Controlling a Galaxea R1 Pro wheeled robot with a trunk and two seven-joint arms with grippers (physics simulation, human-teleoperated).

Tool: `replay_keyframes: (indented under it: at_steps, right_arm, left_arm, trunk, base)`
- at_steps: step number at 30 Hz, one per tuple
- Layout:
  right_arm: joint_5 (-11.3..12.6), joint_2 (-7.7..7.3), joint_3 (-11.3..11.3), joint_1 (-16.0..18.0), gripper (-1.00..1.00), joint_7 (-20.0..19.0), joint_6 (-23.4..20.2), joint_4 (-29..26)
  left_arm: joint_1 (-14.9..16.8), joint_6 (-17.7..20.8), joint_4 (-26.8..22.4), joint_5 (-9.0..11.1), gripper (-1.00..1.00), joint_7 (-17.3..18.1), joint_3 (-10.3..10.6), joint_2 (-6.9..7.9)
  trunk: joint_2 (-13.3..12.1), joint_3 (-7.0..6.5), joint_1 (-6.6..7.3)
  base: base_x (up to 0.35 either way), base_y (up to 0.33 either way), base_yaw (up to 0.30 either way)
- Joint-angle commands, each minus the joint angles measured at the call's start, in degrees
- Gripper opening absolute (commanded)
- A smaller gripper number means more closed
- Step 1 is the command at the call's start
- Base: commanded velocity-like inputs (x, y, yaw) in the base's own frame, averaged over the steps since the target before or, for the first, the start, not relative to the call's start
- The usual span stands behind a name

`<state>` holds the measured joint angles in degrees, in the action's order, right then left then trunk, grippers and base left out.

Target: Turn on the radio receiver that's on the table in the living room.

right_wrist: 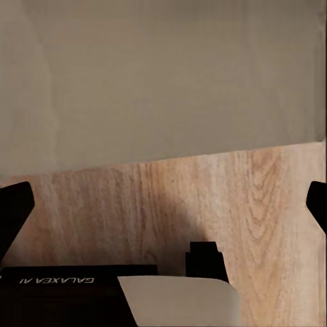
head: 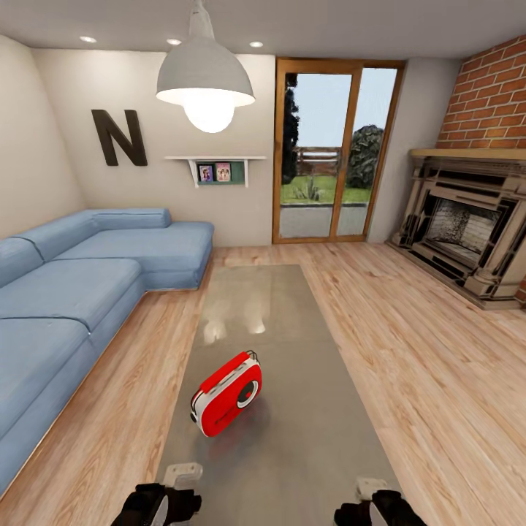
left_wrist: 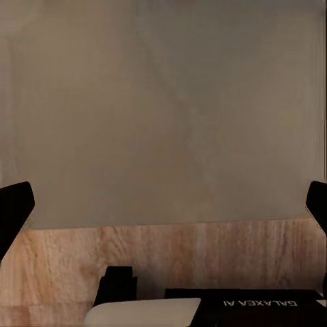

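The blue sofa (head: 80, 292) runs along the left wall of the living room (head: 409, 329). At the head view's lower edge the left gripper (head: 157, 504) hangs over the near end of the table (head: 292, 453); in its wrist view the fingertips (left_wrist: 15, 208) stand wide apart, holding nothing. The radio receiver (head: 226, 394) stands tilted on the grey top, just ahead of it and apart. The right gripper (head: 376, 508) is likewise spread and empty, though barely in frame. The brick fireplace (head: 467, 234) stands on the right.
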<state>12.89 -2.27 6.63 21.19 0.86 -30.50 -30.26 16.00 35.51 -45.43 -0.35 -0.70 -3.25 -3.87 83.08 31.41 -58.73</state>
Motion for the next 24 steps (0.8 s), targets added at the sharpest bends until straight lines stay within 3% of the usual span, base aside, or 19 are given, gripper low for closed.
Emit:
replay_keyframes:
  at_steps: [1, 8, 15, 24]
  right_arm:
    - [0.01, -0.11, -0.01, 0.01, 1.00, 0.01, -0.14, -0.61]
    - [-0.05, -0.83, -0.04, 0.03, 1.00, 0.03, -0.94, -5.02]
    - [-0.05, -2.08, -0.12, 0.02, 1.00, 0.10, -5.38, -11.16]
    - [-0.06, -2.30, -0.13, 0.07, 1.00, 2.18, -5.96, -14.89]
  left_arm:
    - [0.00, 0.00, -0.35, 0.00, 1.00, 0.00, 0.00, 0.00]
    - [0.00, 0.00, -2.86, 0.00, 1.00, 0.06, 0.00, 0.07]
    - [0.00, 0.00, -7.18, 0.00, 1.00, 0.09, 0.00, 0.10]
    - [0.00, -0.02, -10.59, -0.03, 1.00, 0.11, 0.00, 0.12]
  trunk:
    - [0.00, 0.00, 0.00]
    - [0.00, 0.00, 0.00]
    - [0.00, 0.00, 0.00]
    - [0.00, 0.00, 0.00]
  base:
    - [0.000, 0.000, 0.000]
    - [0.000, 0.000, 0.000]
    - [0.000, 0.000, 0.000]
    - [0.000, 0.000, 0.000]
